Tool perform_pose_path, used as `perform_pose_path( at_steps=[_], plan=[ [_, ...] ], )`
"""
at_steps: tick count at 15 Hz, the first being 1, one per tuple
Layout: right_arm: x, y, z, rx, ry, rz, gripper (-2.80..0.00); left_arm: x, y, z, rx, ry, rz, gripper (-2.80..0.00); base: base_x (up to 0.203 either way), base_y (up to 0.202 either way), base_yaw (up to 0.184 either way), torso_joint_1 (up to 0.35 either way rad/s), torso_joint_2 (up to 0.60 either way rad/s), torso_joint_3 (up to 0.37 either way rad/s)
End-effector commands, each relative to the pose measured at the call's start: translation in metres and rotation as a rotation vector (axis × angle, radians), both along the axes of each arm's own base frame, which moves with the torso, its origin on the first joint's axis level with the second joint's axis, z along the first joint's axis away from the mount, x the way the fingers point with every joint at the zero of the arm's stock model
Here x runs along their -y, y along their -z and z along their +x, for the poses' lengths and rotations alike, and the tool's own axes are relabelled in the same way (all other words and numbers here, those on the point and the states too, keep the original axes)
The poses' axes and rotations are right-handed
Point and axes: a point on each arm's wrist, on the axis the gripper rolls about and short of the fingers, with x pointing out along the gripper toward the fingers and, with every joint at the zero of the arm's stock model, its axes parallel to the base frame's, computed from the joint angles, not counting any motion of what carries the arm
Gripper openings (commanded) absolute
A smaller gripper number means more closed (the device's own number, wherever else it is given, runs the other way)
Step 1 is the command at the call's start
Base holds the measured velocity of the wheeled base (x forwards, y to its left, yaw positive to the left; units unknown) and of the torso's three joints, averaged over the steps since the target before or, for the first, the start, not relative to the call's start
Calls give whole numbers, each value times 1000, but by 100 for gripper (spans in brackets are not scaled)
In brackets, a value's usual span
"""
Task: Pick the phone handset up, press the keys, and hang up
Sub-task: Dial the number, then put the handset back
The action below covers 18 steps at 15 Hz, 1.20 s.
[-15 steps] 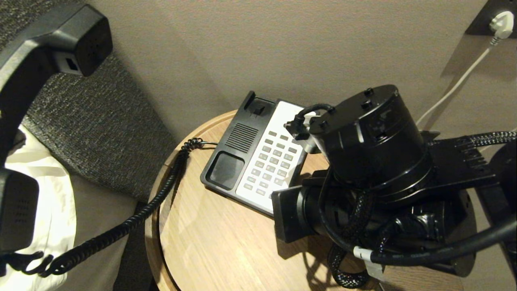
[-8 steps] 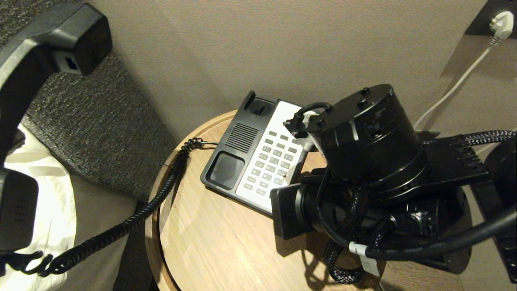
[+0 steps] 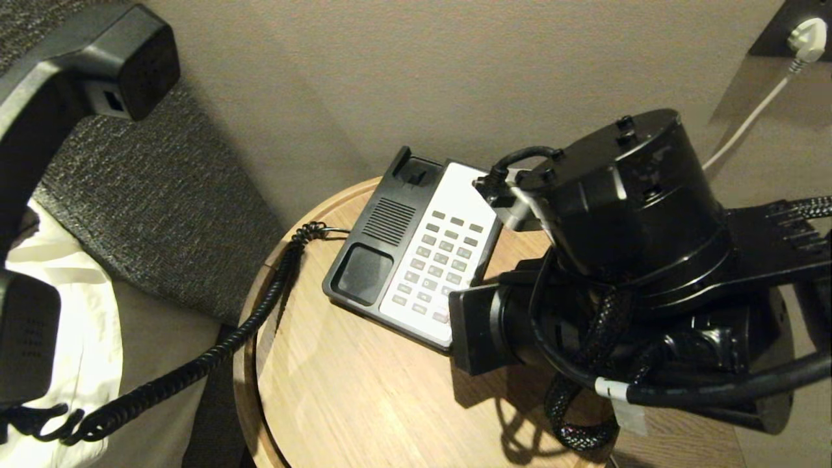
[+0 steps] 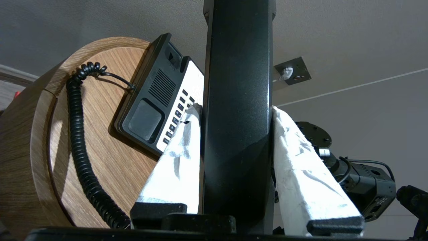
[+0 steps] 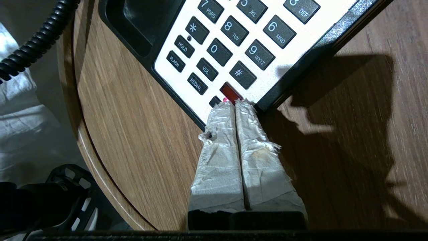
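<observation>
Right arm shifted a bit toward the right and up in head view since a second ago; phone, cord, left arm unchanged. Nearest in head view: phone handset (image 3: 39,195) lifted off its cradle, big and close at the left edge, over the bed with white sheet (image 3: 78,338). Left wrist view shows what head view hides: left gripper (image 4: 235,113) clamped on the handset, white-wrapped fingers (image 4: 180,150) pressed on both sides of its bar. Coiled cord (image 3: 214,354) runs from the handset up over the table (image 3: 351,403) rim to the phone base (image 3: 374,257). Right arm's bulky wrist covers the base's near right corner in head view, so fingertips are not visible there. Right wrist view only: right gripper (image 5: 234,104) with fingers pressed together, pointing down, tips at the near edge of the faceplate beside a lit red key (image 5: 230,91). Keys (image 3: 442,257) mostly uncovered. Farther back, wall with plug and white cable (image 3: 806,32).
</observation>
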Motion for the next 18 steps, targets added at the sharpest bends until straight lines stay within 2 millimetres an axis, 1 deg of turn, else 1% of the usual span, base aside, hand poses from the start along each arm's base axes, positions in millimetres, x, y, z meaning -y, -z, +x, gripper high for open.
perform_pose_path(
  at_steps=[1,4,6,8,10,12,13,15,18],
  plan=[
    [2,-3,-1,4,3,9,-280,0,0,0,-1,3,-3,-280,0,0,0,0,0,0],
    [12,-10,-6,15,9,26,-280,5,-1,8,-4,11,41,-280,0,0,0,0,0,0],
    [25,-17,-13,38,35,31,-280,12,0,18,33,7,149,-280,0,0,0,0,0,0],
    [44,-25,-19,55,53,54,-280,16,10,23,102,8,305,-280,0,0,0,0,0,0],
    [65,-34,-26,66,73,70,-280,26,15,39,140,15,447,-280,0,0,0,0,0,0],
    [84,-39,-27,77,114,78,-280,40,12,61,216,16,618,-280,0,0,0,0,0,0],
    [90,-40,-28,87,138,75,-280,45,9,70,256,13,687,-280,0,0,0,0,0,0],
    [97,-42,-32,104,164,82,-280,57,6,84,259,17,740,-280,0,0,0,0,0,0],
    [109,-44,-39,115,173,98,-280,75,5,104,214,8,783,-280,0,0,0,0,0,0]
  ],
)
